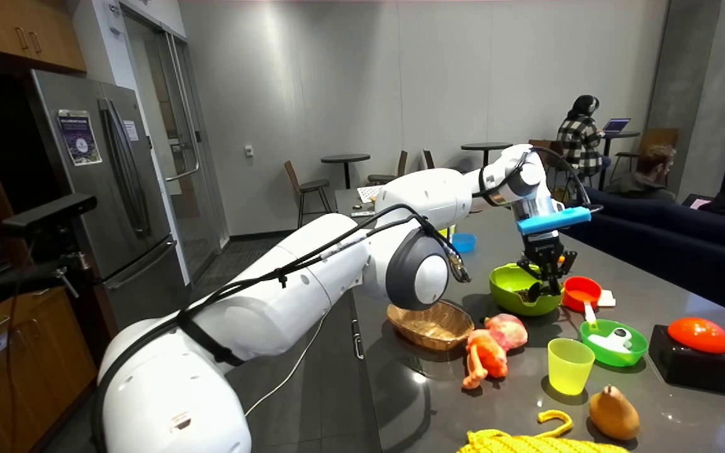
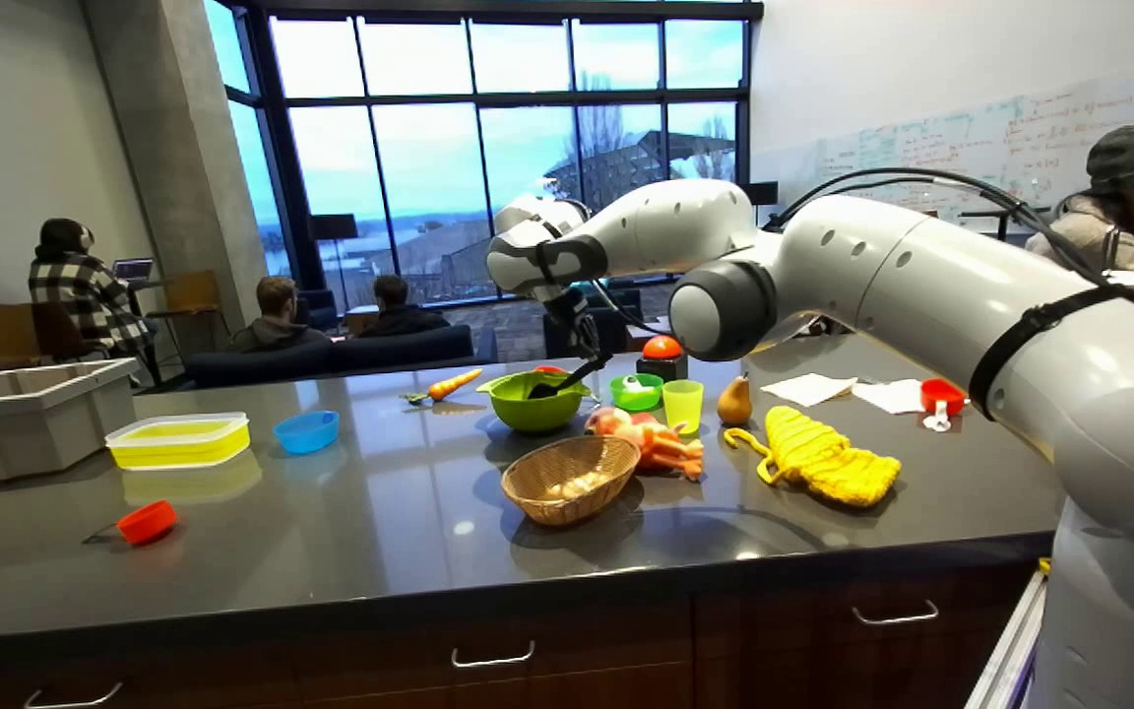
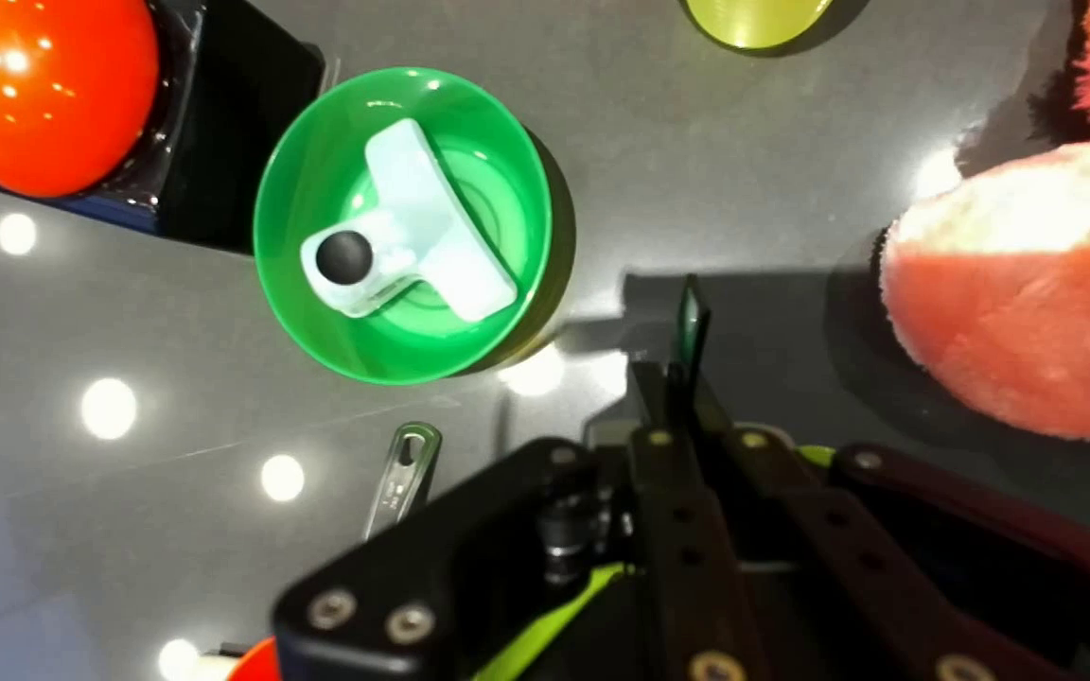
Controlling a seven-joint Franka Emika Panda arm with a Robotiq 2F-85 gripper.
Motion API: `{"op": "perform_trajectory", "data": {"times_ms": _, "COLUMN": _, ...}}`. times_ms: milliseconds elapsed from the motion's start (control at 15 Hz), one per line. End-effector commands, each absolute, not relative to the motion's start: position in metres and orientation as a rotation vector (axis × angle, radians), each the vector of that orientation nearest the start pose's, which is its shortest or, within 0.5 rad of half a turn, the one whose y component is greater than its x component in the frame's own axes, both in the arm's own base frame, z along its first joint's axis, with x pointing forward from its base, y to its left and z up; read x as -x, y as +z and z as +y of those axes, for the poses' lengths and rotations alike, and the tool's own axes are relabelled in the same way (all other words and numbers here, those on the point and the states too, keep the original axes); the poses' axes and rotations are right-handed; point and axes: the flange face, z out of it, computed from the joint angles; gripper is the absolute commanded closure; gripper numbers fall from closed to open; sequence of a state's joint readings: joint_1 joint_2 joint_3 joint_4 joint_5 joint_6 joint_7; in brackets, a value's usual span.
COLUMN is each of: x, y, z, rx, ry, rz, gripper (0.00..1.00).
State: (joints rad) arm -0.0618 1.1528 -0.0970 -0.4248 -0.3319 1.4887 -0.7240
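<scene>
My gripper (image 3: 682, 402) is shut on the thin dark handle (image 3: 693, 326) of a black utensil, whose end sticks out past the fingertips in the wrist view. In an exterior view the black utensil (image 2: 579, 375) slants down from the gripper into a lime-green bowl (image 2: 534, 412). Its dark head (image 1: 533, 291) rests inside that bowl, among small brown bits that I cannot make out. The gripper hides much of the bowl in the wrist view, where only parts of the rim (image 3: 550, 624) show. A red measuring cup (image 1: 581, 292) stands close beside the bowl.
Around it lie a green bowl (image 3: 413, 355) with a white piece inside, a red-domed button (image 1: 699, 336), a yellow cup (image 1: 570, 365), a pear (image 1: 614, 412), a plush toy (image 2: 641, 438), a wicker basket (image 2: 567, 483) and a carrot (image 2: 454, 385). A grey bin (image 2: 35, 418) stands farther off.
</scene>
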Motion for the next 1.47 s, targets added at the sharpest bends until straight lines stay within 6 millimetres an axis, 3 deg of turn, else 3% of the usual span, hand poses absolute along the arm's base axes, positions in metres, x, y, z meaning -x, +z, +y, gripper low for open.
{"op": "perform_trajectory", "data": {"times_ms": 0, "x": -0.777, "y": 0.366, "z": -0.117, "rx": 3.344, "ry": 0.435, "rz": -0.996, "gripper": 0.99}}
{"op": "perform_trajectory", "data": {"times_ms": 600, "x": -0.764, "y": 0.369, "z": -0.107, "rx": 3.309, "ry": 0.624, "rz": -0.971, "gripper": 0.99}}
{"op": "perform_trajectory", "data": {"times_ms": 933, "x": -0.754, "y": 0.366, "z": -0.125, "rx": 3.29, "ry": 0.733, "rz": -0.932, "gripper": 0.99}}
{"op": "perform_trajectory", "data": {"times_ms": 1400, "x": -0.756, "y": 0.379, "z": -0.118, "rx": 3.301, "ry": 0.728, "rz": -0.973, "gripper": 0.99}}
